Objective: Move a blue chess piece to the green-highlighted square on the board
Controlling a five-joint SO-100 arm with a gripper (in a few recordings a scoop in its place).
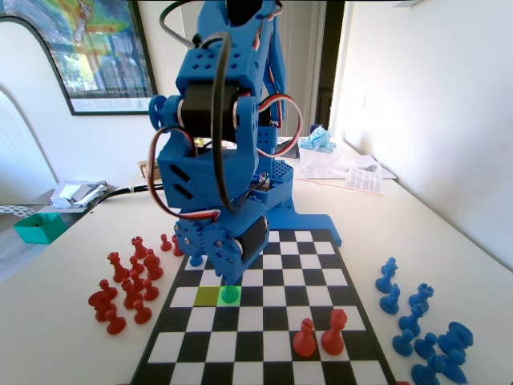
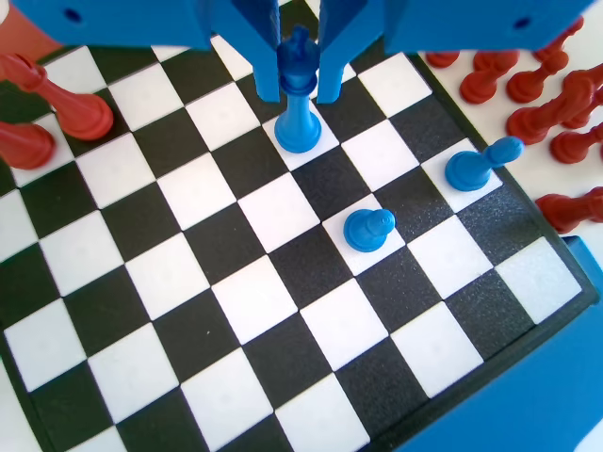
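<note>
From the fixed view, nearest me stand two red pieces (image 1: pixel 319 335) on the board (image 1: pixel 264 345), and beyond them the green-highlighted square (image 1: pixel 230 295), with a yellow-olive square (image 1: pixel 208 297) just to its left. My gripper (image 1: pixel 227 258) hangs low right above that green square. In the wrist view my gripper (image 2: pixel 301 83) has its two jaws standing close on either side of the blue chess piece (image 2: pixel 299 104), a tall one with a small cross on top, whose base rests on a white square. I cannot tell whether the jaws press it or have just let go. Two small blue pawns (image 2: pixel 368 229) stand farther down the board, apart from it. To finish well, I judge I should open gently, with the base flat and centred, then lift straight up so neither jaw tips the head.
</note>
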